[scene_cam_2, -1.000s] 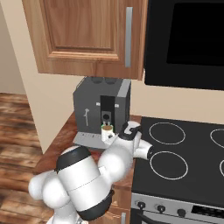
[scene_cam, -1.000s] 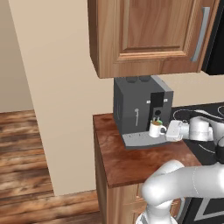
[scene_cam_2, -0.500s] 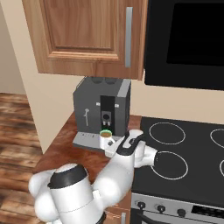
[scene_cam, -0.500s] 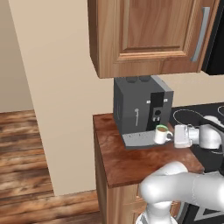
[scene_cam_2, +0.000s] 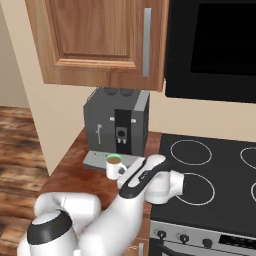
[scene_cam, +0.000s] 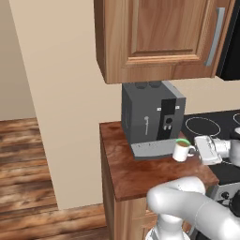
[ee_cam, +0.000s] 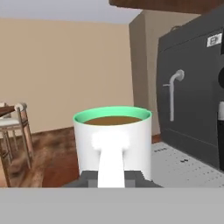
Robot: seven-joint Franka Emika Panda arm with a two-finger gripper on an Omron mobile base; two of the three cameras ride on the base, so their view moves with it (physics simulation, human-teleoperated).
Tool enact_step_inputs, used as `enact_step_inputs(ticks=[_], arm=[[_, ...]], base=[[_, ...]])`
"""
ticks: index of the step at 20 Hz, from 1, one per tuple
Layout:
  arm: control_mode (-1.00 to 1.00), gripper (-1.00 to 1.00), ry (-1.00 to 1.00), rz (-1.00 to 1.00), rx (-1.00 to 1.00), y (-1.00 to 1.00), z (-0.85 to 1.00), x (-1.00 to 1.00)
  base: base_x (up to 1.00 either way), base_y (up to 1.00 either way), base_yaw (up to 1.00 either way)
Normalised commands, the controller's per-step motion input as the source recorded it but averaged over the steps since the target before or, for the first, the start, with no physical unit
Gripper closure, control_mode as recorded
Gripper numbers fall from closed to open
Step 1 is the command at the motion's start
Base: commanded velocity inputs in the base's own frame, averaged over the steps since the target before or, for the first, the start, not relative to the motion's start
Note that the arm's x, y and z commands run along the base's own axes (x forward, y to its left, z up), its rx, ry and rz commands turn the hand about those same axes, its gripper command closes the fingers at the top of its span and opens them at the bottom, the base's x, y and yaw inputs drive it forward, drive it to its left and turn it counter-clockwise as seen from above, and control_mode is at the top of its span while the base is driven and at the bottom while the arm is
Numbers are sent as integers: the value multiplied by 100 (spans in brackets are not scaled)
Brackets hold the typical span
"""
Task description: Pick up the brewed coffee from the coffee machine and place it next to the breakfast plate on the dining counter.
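One mug (scene_cam: pixel 181 150) is all I have in hand: the brewed coffee, white with a green inner rim and brown liquid, upright. My gripper (ee_cam: pixel 112 178) is pinched on its side handle; in the hand view the white handle runs straight down between the two dark finger tips (ee_cam: pixel 89 177), which sit close on either side of it.

Taking the coffee machine (scene_cam: pixel 151 118) as landmark: the mug sits in front of the machine, just off the front edge of the flat grey drip tray (scene_cam: pixel 152 149). I cannot tell from the base views whether its bottom touches the wooden cabinet top (scene_cam: pixel 140 164) or hangs just above it. From the right base view the mug (scene_cam_2: pixel 115 166) sits in front of the tray (scene_cam_2: pixel 100 161), below the machine's black front panel (scene_cam_2: pixel 122 131). From the hand view the machine's dark side (ee_cam: pixel 192 87) with a small bent spout-like pipe (ee_cam: pixel 174 87) stands to the right of the mug (ee_cam: pixel 113 142), the perforated tray (ee_cam: pixel 183 164) just beside it.

Beyond the machine's right side lies the black cooktop (scene_cam_2: pixel 210 180) with ring burners. Above the machine hangs a wood wall cabinet (scene_cam: pixel 159 37). Far off to the machine's left, in the hand view, I see a grey cushioned chair (ee_cam: pixel 13 127) on the wood floor (scene_cam: pixel 33 159).
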Motion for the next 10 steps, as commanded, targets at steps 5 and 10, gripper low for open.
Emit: enact_step_inputs(ticks=[5, 10], arm=[[-100, 100, 0, 18, 0, 18, 81, -44], [-100, 100, 0, 20, 0, 24, 51, -53]], base=[[0, 0, 0], [0, 0, 0]])
